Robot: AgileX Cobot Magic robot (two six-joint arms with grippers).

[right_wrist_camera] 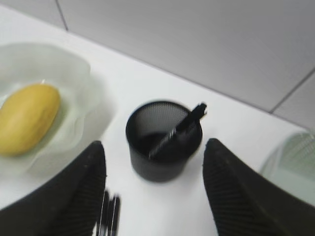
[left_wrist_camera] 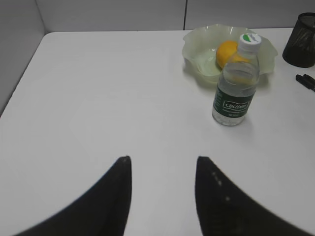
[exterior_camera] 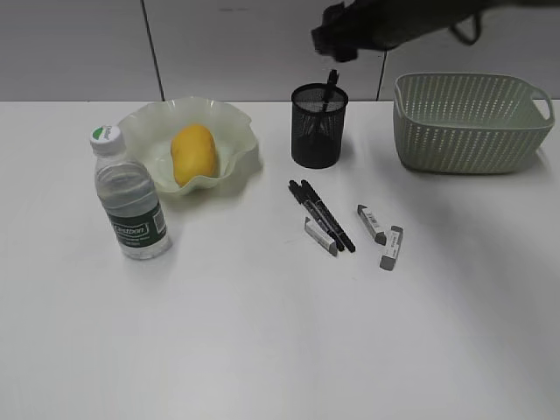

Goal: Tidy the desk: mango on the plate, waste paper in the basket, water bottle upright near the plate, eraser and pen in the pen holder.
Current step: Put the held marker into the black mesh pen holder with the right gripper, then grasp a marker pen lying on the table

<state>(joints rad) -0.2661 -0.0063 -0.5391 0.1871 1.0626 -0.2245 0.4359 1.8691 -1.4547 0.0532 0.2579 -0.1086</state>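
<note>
Mango (exterior_camera: 193,153) lies in the ruffled pale green plate (exterior_camera: 236,131) at the back left of the white desk (exterior_camera: 262,332), and the water bottle (exterior_camera: 129,197) stands upright just in front of the plate's left side, cap on. The black mesh pen holder (exterior_camera: 319,125) sits to the right of the plate with one black pen (exterior_camera: 330,87) leaning inside it, its top poking above the rim. The sage-green basket (exterior_camera: 471,122) stands at the back right, well apart from the holder; its inside cannot be made out from here.

Two more black pens (exterior_camera: 322,214) lie side by side on the desk in front of the holder. Beside them are three small grey-and-white erasers: one (exterior_camera: 320,236) touching the pens, two (exterior_camera: 381,236) a little to the right.

The right gripper (right_wrist_camera: 155,162) hangs above the pen holder, its jaws spread wide on either side of the cup and holding nothing; the view is blurred, so the pen's exact lean is uncertain. The left gripper (left_wrist_camera: 162,167) hovers over bare desk near the left edge, jaws apart and empty, well away from the bottle.
</note>
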